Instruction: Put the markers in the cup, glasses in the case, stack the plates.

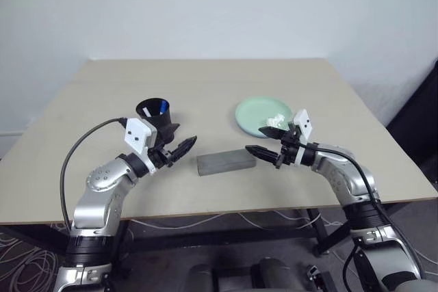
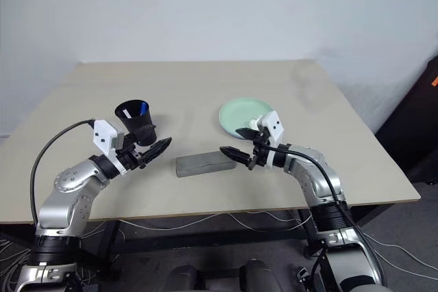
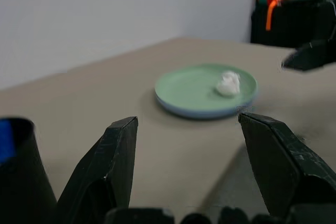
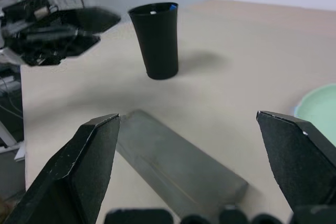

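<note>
The black cup (image 1: 156, 112) stands upright at the left of the table, with the tips of the markers (image 1: 162, 107) showing inside it, one blue and one white. The grey case (image 1: 226, 162) lies closed near the front edge. The mint green plate (image 1: 259, 115) rests on a light blue one, whose rim (image 3: 194, 113) shows beneath it. My left gripper (image 1: 185, 147) hovers open and empty between the cup and the case. Just right of the case, my right gripper (image 1: 259, 152) is also open with nothing in it. The glasses are hidden.
A small white lump of tissue (image 1: 277, 121) lies on the green plate. The tan table (image 1: 205, 80) is bare toward the back. Cables hang below the front edge.
</note>
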Controlling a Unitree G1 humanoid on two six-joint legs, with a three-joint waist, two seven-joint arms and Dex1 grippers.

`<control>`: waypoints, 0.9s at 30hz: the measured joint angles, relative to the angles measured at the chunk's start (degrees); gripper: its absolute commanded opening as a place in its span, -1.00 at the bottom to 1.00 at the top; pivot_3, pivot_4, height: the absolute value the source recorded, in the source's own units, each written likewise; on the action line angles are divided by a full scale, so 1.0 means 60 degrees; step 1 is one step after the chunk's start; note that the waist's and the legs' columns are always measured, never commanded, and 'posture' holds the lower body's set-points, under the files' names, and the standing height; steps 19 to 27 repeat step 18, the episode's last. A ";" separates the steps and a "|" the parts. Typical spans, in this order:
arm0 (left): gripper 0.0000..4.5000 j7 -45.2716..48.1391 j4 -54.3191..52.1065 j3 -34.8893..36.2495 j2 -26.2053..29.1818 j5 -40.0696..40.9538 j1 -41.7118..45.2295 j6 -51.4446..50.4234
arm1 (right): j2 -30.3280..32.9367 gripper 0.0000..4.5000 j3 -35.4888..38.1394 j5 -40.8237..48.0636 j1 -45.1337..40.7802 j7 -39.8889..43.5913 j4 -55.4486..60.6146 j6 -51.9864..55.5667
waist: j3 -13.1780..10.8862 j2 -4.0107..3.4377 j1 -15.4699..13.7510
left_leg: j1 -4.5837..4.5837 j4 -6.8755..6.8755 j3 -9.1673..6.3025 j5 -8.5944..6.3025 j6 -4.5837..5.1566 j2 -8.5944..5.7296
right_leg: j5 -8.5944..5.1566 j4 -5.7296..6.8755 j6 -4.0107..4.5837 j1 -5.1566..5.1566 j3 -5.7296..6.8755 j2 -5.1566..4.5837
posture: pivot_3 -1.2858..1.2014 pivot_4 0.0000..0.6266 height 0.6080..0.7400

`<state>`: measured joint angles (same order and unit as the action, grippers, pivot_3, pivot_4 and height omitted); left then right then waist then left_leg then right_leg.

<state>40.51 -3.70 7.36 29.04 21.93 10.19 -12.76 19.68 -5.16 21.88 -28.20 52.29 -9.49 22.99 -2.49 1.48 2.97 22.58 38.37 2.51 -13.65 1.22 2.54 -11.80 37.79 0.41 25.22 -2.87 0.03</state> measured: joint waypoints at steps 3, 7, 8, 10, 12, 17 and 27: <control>0.43 -0.0371 0.0218 0.0000 -0.0215 -0.0469 -0.0145 0.0525 | 0.0273 1.00 0.0094 -0.0004 -0.0003 0.0098 -0.0271 -0.0022 | -0.0002 -0.0005 -0.0005 | 0.0002 -0.0003 -0.0001 0.0000 0.0000 0.0000 | 0.0001 -0.0001 -0.0001 0.0002 0.0001 0.0001 | 0.03 -1.00 1.00; 0.43 -0.0826 0.0884 0.0060 -0.0449 -0.0874 -0.0324 0.1159 | 0.0658 1.00 0.0384 -0.0035 -0.0009 0.0179 -0.0723 -0.0225 | -0.0002 -0.0006 -0.0003 | 0.0004 -0.0006 0.0001 0.0000 0.0000 -0.0001 | 0.0001 -0.0004 -0.0002 0.0003 -0.0001 0.0001 | 0.03 -1.00 1.00; 0.43 -0.0921 0.0991 0.0071 -0.0518 -0.0920 -0.0363 0.1229 | 0.0725 1.00 0.0425 -0.0062 -0.0008 0.0180 -0.0804 -0.0262 | -0.0001 -0.0006 -0.0003 | 0.0004 -0.0006 0.0003 0.0000 0.0000 -0.0001 | 0.0001 -0.0004 -0.0003 0.0004 -0.0002 0.0001 | 0.03 -1.00 1.00; 0.43 -0.1112 0.1097 0.0075 -0.0676 -0.0972 -0.0461 0.1351 | 0.0779 1.00 0.0512 -0.0105 0.0003 0.0183 -0.0885 -0.0331 | -0.0002 -0.0006 -0.0003 | 0.0006 -0.0007 0.0001 0.0000 0.0000 0.0000 | 0.0001 -0.0004 -0.0003 0.0005 -0.0002 0.0001 | 0.03 -1.00 1.00; 0.43 -0.1224 0.1091 0.0070 -0.0783 -0.1016 -0.0478 0.1427 | 0.0806 1.00 0.0524 -0.0106 0.0060 0.0189 -0.0878 -0.0337 | -0.0001 -0.0006 -0.0002 | 0.0004 -0.0008 0.0001 0.0000 0.0000 0.0001 | 0.0002 -0.0003 -0.0003 0.0005 -0.0002 0.0003 | 0.03 -1.00 1.00; 0.43 -0.1383 0.1051 0.0064 -0.0881 -0.1085 -0.0641 0.1485 | 0.0806 1.00 0.0519 -0.0105 0.0370 0.0189 -0.0601 -0.0200 | -0.0001 -0.0009 -0.0001 | 0.0003 -0.0009 0.0004 0.0000 0.0000 0.0000 | 0.0002 -0.0002 -0.0003 0.0005 -0.0006 0.0002 | 0.03 -1.00 1.00; 0.43 -0.1397 0.1032 0.0051 -0.0900 -0.1099 -0.0706 0.1485 | 0.0806 1.00 0.0515 -0.0103 0.0387 0.0189 -0.0504 -0.0152 | -0.0001 -0.0009 0.0000 | 0.0002 -0.0009 0.0007 0.0000 0.0000 0.0001 | 0.0002 -0.0002 -0.0003 0.0005 -0.0008 0.0002 | 0.03 -1.00 1.00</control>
